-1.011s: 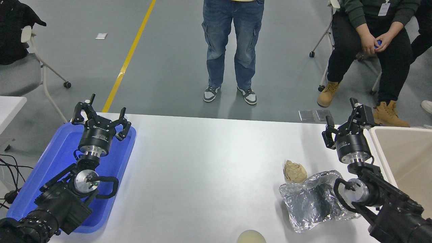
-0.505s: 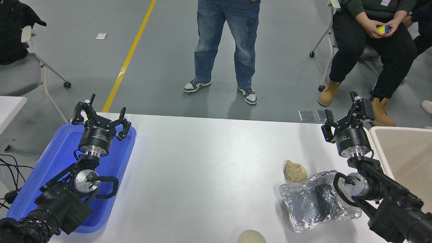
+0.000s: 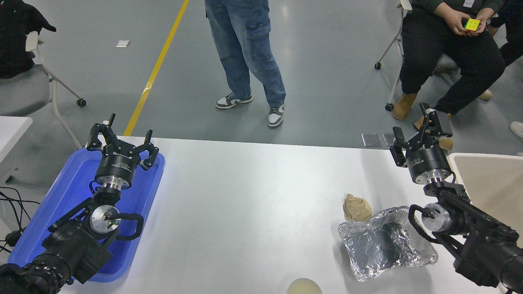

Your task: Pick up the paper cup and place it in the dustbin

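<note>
The paper cup (image 3: 304,286) is a pale cream dome at the table's front edge, partly cut off by the picture's bottom. The beige dustbin (image 3: 488,183) stands at the right edge of the table. My right gripper (image 3: 416,130) is open and empty, raised near the table's far right edge beside the dustbin, far from the cup. My left gripper (image 3: 121,139) is open and empty, parked over the blue tray (image 3: 61,204) at the lower left.
A crumpled tan paper ball (image 3: 356,207) and a crinkled silver foil container (image 3: 384,243) lie between the cup and my right arm. A person stands beyond the table's far edge; another sits at the upper right. A chair (image 3: 24,87) stands at the far left.
My right gripper has moved a little up and away toward the table's far edge. The standing person has stepped to the left. My left arm has not moved.
</note>
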`<move>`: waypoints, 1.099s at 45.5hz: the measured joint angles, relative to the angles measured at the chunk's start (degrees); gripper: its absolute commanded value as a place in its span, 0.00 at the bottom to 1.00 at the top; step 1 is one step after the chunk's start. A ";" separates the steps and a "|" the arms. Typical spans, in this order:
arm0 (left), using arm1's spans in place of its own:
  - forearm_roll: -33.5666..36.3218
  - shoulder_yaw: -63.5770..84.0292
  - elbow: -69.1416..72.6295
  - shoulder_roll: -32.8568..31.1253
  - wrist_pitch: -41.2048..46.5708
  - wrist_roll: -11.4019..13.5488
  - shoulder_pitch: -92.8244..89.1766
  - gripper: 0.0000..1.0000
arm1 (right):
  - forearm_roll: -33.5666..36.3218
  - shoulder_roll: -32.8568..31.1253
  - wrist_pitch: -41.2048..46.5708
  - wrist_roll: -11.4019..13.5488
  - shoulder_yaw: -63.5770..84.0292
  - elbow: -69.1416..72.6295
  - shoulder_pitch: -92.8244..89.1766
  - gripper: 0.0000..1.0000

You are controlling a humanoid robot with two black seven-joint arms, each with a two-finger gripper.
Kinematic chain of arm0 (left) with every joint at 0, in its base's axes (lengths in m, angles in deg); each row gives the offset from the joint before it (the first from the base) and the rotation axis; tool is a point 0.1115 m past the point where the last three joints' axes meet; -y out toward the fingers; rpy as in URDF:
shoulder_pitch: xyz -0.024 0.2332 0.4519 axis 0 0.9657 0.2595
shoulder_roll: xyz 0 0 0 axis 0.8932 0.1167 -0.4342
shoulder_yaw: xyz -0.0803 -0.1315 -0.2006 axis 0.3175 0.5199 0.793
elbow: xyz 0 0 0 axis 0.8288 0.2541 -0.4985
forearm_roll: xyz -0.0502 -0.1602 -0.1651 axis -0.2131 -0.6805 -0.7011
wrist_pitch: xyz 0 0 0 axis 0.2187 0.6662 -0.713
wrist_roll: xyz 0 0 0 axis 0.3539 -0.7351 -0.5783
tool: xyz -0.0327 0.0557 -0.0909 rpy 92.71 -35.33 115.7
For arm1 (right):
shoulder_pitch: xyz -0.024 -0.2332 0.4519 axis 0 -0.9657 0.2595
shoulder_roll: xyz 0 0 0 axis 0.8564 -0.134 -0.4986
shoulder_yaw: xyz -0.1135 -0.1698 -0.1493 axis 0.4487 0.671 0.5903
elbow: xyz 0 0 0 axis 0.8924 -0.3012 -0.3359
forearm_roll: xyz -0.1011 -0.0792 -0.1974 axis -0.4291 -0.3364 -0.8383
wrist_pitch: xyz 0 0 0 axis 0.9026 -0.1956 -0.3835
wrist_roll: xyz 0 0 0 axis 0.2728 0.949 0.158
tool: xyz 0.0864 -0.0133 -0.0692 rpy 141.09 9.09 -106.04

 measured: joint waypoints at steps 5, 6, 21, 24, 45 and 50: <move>0.00 0.00 0.00 0.00 0.00 0.00 0.00 1.00 | 0.21 -0.12 -0.36 0.00 0.16 -0.11 0.06 1.00; 0.00 0.00 0.00 0.00 0.00 0.00 0.00 1.00 | 0.32 -0.14 -0.47 0.00 0.24 -0.12 0.08 1.00; 0.03 0.00 0.00 0.00 -0.05 0.00 0.01 1.00 | 4.59 -4.98 -1.71 1.67 7.36 -0.12 5.44 1.00; 0.03 0.00 0.00 0.00 -0.05 0.00 0.01 1.00 | 7.46 -7.17 -1.82 2.25 12.68 -0.07 8.60 1.00; -0.01 0.00 0.01 0.01 -0.05 0.02 -0.05 1.00 | 23.97 -14.03 -1.34 10.24 70.56 3.86 40.30 1.00; 0.02 0.00 0.01 0.01 -0.07 0.00 -0.06 1.00 | 24.43 -13.55 0.35 14.97 81.11 6.01 47.49 1.00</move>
